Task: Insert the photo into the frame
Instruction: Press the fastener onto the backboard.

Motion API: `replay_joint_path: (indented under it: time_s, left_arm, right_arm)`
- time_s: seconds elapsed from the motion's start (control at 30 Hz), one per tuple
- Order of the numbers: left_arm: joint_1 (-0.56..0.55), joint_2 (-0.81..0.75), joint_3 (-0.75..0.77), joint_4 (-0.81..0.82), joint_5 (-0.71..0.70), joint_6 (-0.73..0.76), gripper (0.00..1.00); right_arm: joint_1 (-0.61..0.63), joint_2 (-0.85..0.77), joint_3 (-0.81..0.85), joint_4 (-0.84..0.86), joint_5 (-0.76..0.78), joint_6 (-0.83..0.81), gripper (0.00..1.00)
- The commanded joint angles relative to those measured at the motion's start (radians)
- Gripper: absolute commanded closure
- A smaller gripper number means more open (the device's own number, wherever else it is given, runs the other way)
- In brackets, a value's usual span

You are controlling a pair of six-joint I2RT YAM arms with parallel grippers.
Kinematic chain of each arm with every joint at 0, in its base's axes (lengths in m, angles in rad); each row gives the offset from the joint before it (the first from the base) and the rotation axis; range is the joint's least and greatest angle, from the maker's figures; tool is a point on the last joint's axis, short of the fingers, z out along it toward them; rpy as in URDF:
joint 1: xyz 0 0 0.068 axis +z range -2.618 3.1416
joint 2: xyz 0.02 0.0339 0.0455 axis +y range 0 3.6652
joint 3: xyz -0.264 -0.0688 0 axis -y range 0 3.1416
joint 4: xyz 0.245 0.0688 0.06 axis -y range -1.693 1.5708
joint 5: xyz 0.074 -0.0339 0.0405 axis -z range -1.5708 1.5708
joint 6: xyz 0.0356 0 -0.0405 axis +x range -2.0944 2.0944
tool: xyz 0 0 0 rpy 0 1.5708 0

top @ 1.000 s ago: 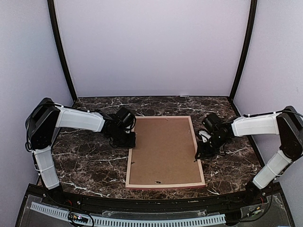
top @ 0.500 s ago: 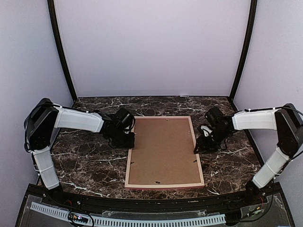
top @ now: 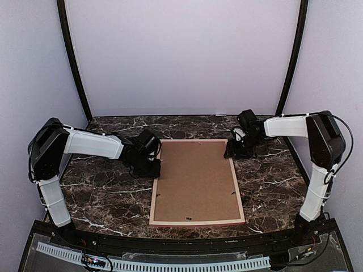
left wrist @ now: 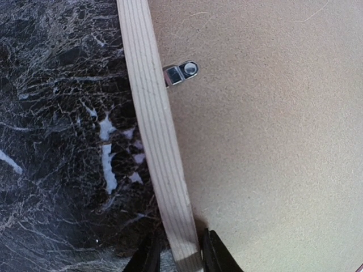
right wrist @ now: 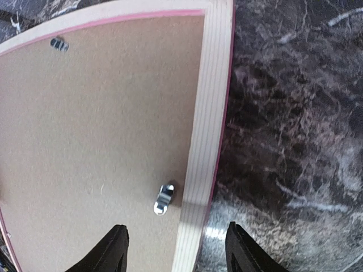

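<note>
The frame (top: 197, 223) lies back-up in the middle of the table, its pale wood rails around a brown backing board (top: 195, 181). The photo is hidden. My left gripper (top: 154, 168) is at the frame's left rail. In the left wrist view that gripper (left wrist: 180, 249) is shut on the wooden rail (left wrist: 153, 124), one finger on each side. My right gripper (top: 231, 152) hovers by the far right corner. Seen from the right wrist, it (right wrist: 177, 241) stands open astride the right rail (right wrist: 207, 113), holding nothing.
Small metal turn clips (right wrist: 164, 199) (left wrist: 181, 72) sit on the backing board beside the rails. Dark marble tabletop (top: 102, 192) surrounds the frame. White walls and black posts (top: 74, 62) bound the back and sides.
My right gripper has opened and moved from the middle of the frame's right rail up toward its far right corner. The left gripper and the frame have stayed put.
</note>
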Motion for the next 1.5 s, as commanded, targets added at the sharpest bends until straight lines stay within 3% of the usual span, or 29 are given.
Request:
replay_joint_path:
  time_s: [0.0, 0.73, 1.13, 1.47]
  left_arm:
    - [-0.004, -0.018, -0.024, -0.05, -0.008, 0.003, 0.71]
    - [-0.004, -0.011, -0.023, -0.047, 0.005, 0.0, 0.71]
    - [-0.004, -0.016, -0.025, -0.049, 0.003, -0.001, 0.71]
    - [-0.004, -0.017, -0.028, -0.052, 0.0, -0.008, 0.71]
  right_arm:
    - [-0.005, 0.065, 0.089, -0.001, 0.067, -0.005, 0.4]
    - [-0.004, 0.14, 0.099, 0.023, 0.055, -0.016, 0.6]
    - [-0.005, 0.148, 0.101, -0.039, 0.021, -0.104, 0.72]
    - [-0.005, 0.17, 0.122, -0.114, -0.024, -0.206, 0.76]
